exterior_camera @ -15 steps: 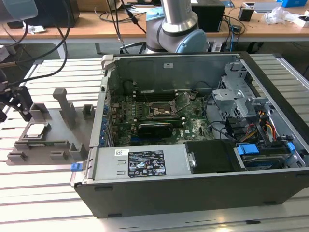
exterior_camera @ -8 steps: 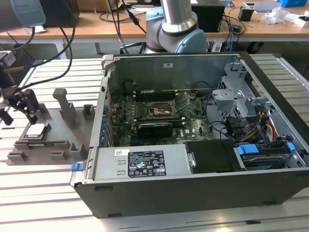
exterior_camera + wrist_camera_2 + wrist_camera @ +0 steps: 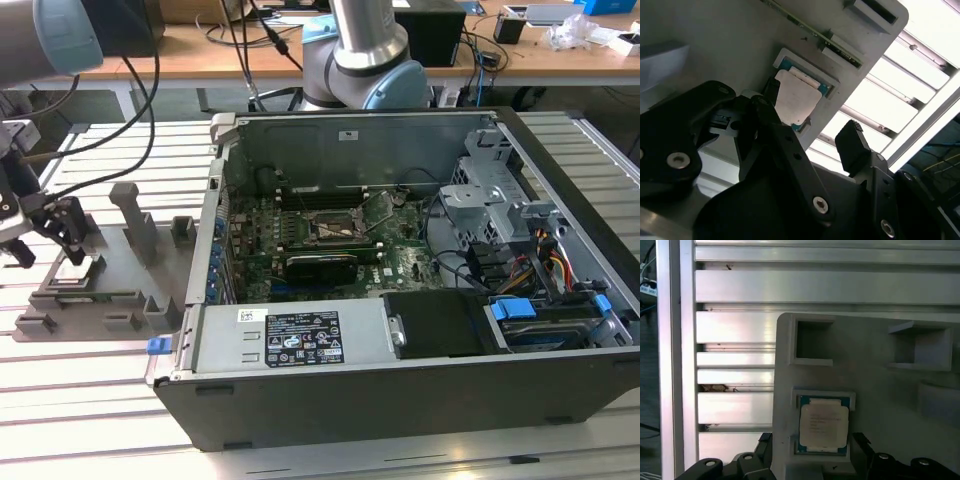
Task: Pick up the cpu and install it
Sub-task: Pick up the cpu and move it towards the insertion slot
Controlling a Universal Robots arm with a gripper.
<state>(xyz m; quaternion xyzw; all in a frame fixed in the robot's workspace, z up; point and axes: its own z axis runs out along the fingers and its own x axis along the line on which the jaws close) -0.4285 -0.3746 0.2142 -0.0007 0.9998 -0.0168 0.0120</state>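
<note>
Nothing legible anywhere; dense small print and symbols on the black-and-white label (image 3: 302,339) stuck to the power supply cover (image 3: 215,345), too fine to read; faint grey lines on the cpu (image 3: 823,425) lid, unreadable; tiny white sticker (image 3: 347,134) on the computer case (image 3: 300,140) wall, likewise.

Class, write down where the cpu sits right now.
The cpu lies in a square pocket of the grey fixture plate, with the open gripper poised over it; the plate sits at the exterior view's left, beside the computer case.
</note>
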